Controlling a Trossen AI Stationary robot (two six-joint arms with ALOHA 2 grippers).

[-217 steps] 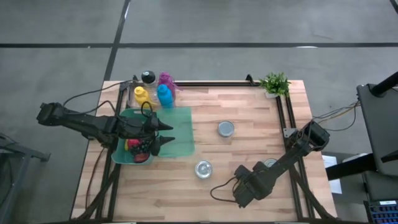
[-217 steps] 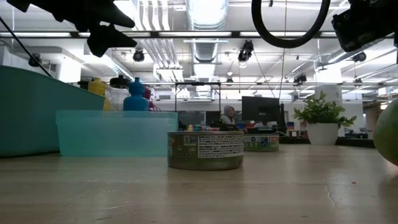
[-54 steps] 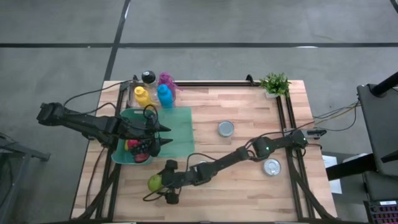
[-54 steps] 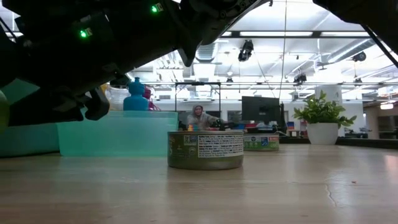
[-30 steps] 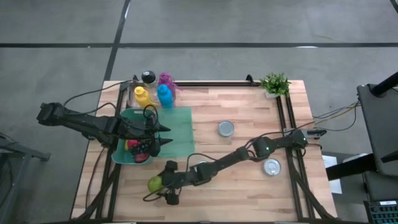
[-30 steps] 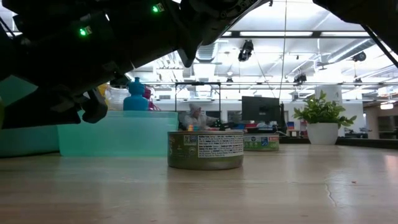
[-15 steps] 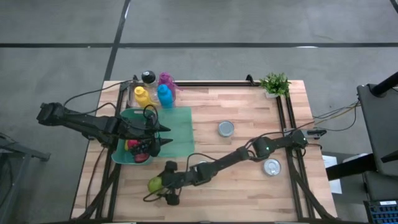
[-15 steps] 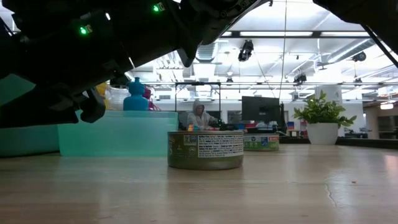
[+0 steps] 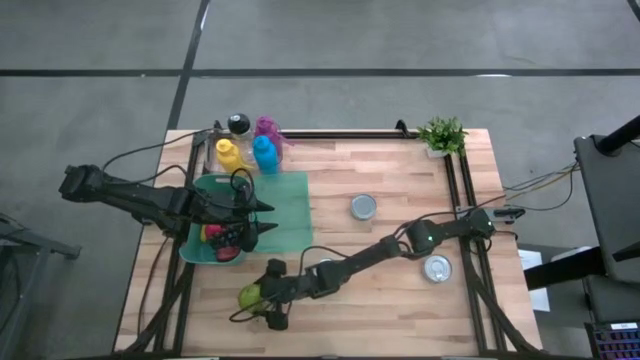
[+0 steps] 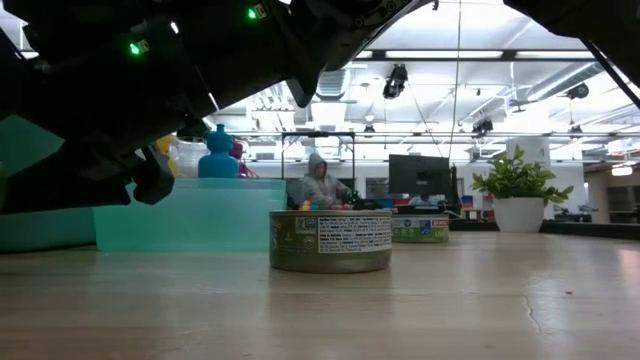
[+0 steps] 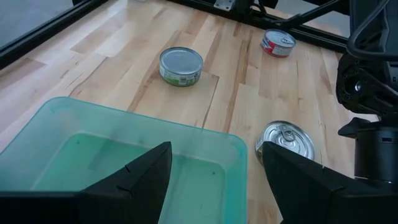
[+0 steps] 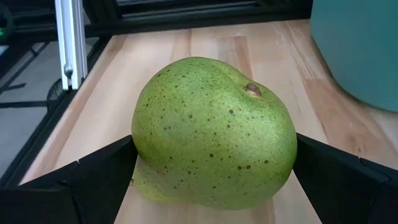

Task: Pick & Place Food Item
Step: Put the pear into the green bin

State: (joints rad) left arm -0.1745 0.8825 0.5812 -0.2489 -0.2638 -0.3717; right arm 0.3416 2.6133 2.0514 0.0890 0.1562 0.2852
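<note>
— Pear first: where is it and how does it lie?

— I see it on the wooden table near the front-left corner, between the fingers of the right gripper. It lies on its side; in the right wrist view the stem end faces up and toward the teal bin, with the long axis running roughly across the gap between the fingers.

— Is the right gripper pinching it?

— I read the fingers as spread wide, one on each side of the pear. Whether they touch the skin I cannot tell.

— And the other arm?

— My left gripper hangs over the empty green bin, fingers parted with nothing between them.

— Count what else is out there.

— One pear. Three tins: one green-labelled tin mid-table, one red-labelled tin at the right, and one silver tin just beside the green bin's near-right corner, mostly under the right arm from above. Two bins: a teal one with red and dark fruit in it, and an empty green one to its right. A cluster of bottles stands at the far-left edge, one potted plant at the far right. A person sits in the room beyond.

— Anything in the way?

— The teal bin's near wall stands between the pear and the bin's inside.
</note>
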